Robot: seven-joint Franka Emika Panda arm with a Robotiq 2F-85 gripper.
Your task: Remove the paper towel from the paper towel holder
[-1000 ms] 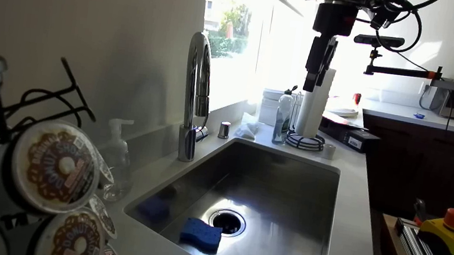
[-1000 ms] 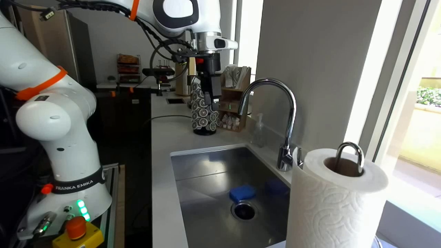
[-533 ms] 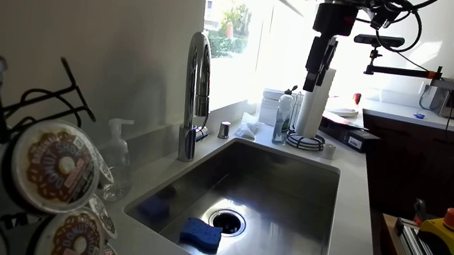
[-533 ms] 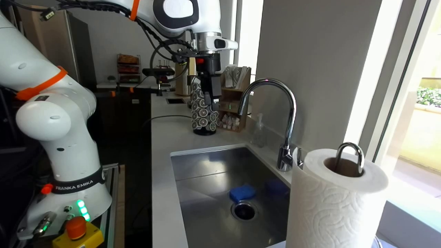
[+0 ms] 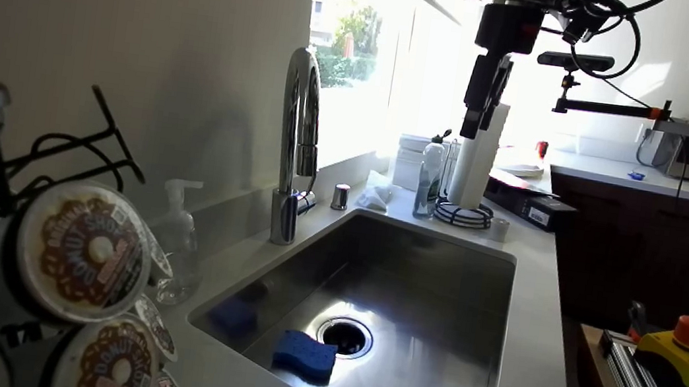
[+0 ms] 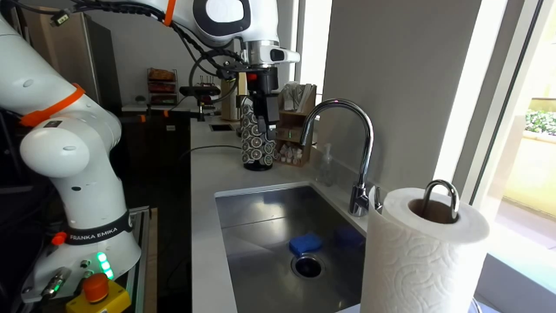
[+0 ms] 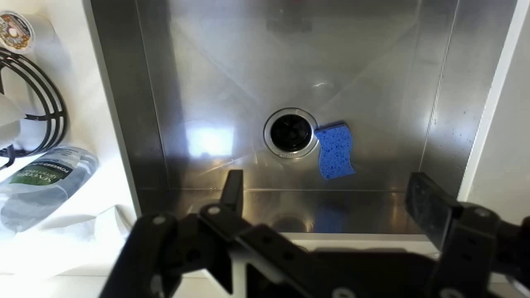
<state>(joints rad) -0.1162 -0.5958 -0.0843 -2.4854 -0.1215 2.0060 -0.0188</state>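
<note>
Wrist view showed the black two-fingered gripper (image 7: 327,192) spread wide, holding nothing. The tall white paper roll (image 6: 425,269) stood on its round dark-wire holder (image 5: 462,221), between front and back edges of the pale counter (image 5: 537,325) — removal apparently unstarted, grasp and lift remaining.

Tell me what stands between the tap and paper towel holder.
An exterior view shows a small metal cap, a crumpled white item and a clear bottle, with a white container behind.

Exterior view: paper towel (image 6: 425,269) cropped below. Wrist view: holder (image 7: 37,118) cropped.
</note>
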